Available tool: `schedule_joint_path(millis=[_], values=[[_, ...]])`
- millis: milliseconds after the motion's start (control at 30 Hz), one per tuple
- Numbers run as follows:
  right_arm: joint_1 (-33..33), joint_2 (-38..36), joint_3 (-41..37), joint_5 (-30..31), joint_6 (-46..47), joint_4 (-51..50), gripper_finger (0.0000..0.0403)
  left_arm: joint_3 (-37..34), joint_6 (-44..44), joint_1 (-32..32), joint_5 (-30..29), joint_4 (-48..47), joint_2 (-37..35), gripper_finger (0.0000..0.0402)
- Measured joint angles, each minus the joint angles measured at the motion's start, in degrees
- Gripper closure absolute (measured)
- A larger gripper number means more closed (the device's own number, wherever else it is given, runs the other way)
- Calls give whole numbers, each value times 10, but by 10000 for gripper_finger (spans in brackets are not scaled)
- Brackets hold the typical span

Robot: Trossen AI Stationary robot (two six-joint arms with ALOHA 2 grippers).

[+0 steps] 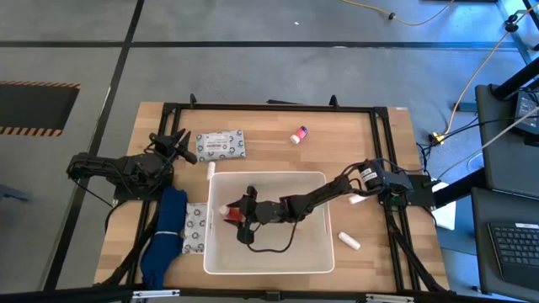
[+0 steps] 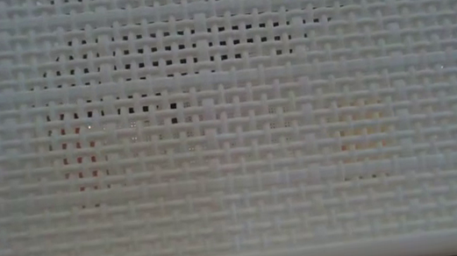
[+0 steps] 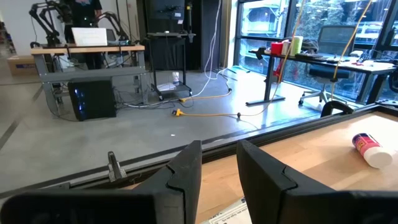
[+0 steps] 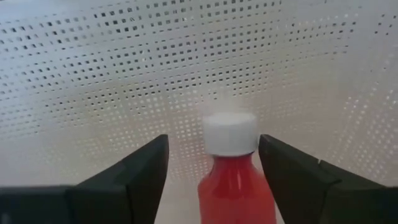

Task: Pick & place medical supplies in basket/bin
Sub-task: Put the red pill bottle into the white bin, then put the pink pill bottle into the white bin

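Red bottle (image 4: 236, 168) inside bin (image 1: 312, 261), at its 9 o'clock side, between parted right gripper (image 1: 240, 215) jaws, untouched.
Judgement: retract straight up, avoid tipping it. Left gripper (image 3: 217, 180) parted, empty.

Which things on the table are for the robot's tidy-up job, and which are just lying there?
For the job:
white bin
red bottle, between the right hand's open fingers inside the bin
patterned packet
white-capped pink and purple bottle
white tube

Just lying about:
blue cloth under the left arm
yellow cable on the floor
left hand, waiting, open
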Motion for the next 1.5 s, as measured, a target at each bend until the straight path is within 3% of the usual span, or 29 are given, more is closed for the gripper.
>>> schedule_joint_path(millis=[333,767,1000,1233,1500], values=[[0,-51,-1,1,-61,3,151,0,0,0,0,0,0,304],[-3,-250,0,4,-144,-99,150,0,1,0,0,0,0,304],[-10,-346,0,88,-70,-288,150,0,1,0,1,0,0,304],[-70,-450,0,94,33,-504,150,0,0,0,2,0,0,304],[-180,-532,0,94,82,-692,150,0,1,0,17,0,0,301]])
